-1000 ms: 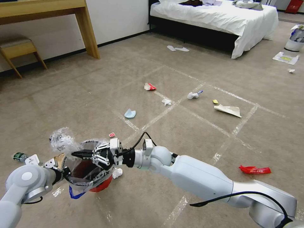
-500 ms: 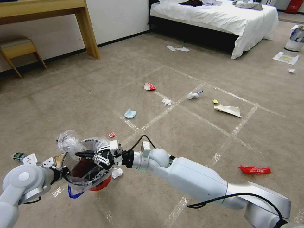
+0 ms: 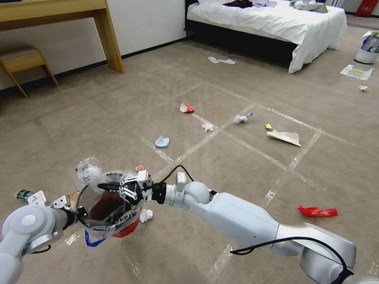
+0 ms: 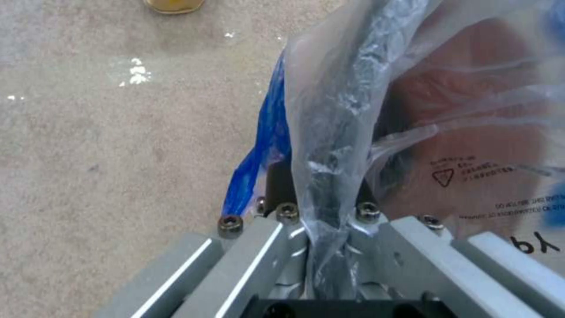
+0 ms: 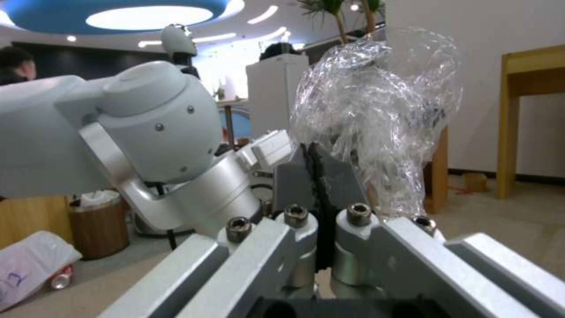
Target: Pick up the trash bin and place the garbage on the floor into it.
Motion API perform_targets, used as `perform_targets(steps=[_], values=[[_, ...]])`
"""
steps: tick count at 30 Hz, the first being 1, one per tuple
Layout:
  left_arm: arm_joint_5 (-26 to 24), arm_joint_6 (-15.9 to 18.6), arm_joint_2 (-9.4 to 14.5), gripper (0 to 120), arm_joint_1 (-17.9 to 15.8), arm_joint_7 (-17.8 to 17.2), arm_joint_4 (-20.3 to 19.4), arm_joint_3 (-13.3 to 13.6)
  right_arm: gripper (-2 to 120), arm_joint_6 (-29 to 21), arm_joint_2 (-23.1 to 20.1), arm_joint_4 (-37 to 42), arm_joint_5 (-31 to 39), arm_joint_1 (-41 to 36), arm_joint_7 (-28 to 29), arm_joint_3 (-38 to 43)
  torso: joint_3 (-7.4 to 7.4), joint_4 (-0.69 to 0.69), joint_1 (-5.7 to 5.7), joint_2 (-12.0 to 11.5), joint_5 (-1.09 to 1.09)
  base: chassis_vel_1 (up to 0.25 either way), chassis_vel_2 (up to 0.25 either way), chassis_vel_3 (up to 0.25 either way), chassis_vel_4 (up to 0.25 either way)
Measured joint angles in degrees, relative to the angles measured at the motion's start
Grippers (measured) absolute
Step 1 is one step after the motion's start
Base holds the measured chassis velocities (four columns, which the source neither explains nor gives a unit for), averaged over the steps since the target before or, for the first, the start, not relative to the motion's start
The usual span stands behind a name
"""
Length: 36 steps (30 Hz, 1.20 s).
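Floor: we note the floor (image 3: pixel 237 165), taped in a grid, with garbage spread ahead and to the right.
Trash bin: the trash bin (image 3: pixel 125 230) hangs low at near left, off the carpet we judge, mouth up and tipped toward us.
Left gripper: left gripper (image 3: pixel 79 213) clamped on the bin's near rim and liner.
Right gripper: right gripper (image 3: pixel 103 185) sits over the bin mouth, pointing left, fingers together, crumpled clear plastic wrap pinched between them.
Key relation: nearest piece, a white tissue (image 3: pixel 146 215), lies just beside the bin, under the right wrist; the right arm is the one not holding the bin.
View difference: the left wrist view shows the plastic bag (image 4: pixel 329 132) pinched between the left fingers; the right wrist view shows the closed fingertips (image 5: pixel 318 172).
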Motion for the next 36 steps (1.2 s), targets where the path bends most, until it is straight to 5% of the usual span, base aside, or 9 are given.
perform_targets(steps=[6, 23, 29, 36], values=[[-0.25, -0.10, 0.22, 1, -0.20, 0.01, -0.09, -0.09, 5, 0.97, 0.32, -0.81, -1.45, -0.11, 1.00, -0.70, 0.00, 0.01, 0.00, 0.00, 0.00, 0.000, 0.000, 0.000, 0.000], [-0.81, -0.12, 0.66, 1, -0.18, 0.00, -0.36, -0.56, 62, 0.69, 1.10, -2.56, -3.18, -0.07, 1.82, -2.02, 0.00, 0.00, 0.00, 0.00, 0.00, 0.000, 0.000, 0.000, 0.000], [-0.88, -0.13, 0.56, 1, -0.35, 0.00, -0.28, -0.58, 90, 0.84, 1.49, -3.22, -3.98, -0.01, 2.64, -2.02, 0.00, 0.00, 0.00, 0.00, 0.00, 0.000, 0.000, 0.000, 0.000], [-1.02, -0.12, 0.80, 1, -0.49, 0.02, -0.03, -1.09, 100, 1.12, 1.33, -1.02, -3.38, 0.58, 3.28, 1.53, 0.00, 0.01, 0.00, 0.00, 0.00, 0.000, 0.000, 0.000, 0.000]])
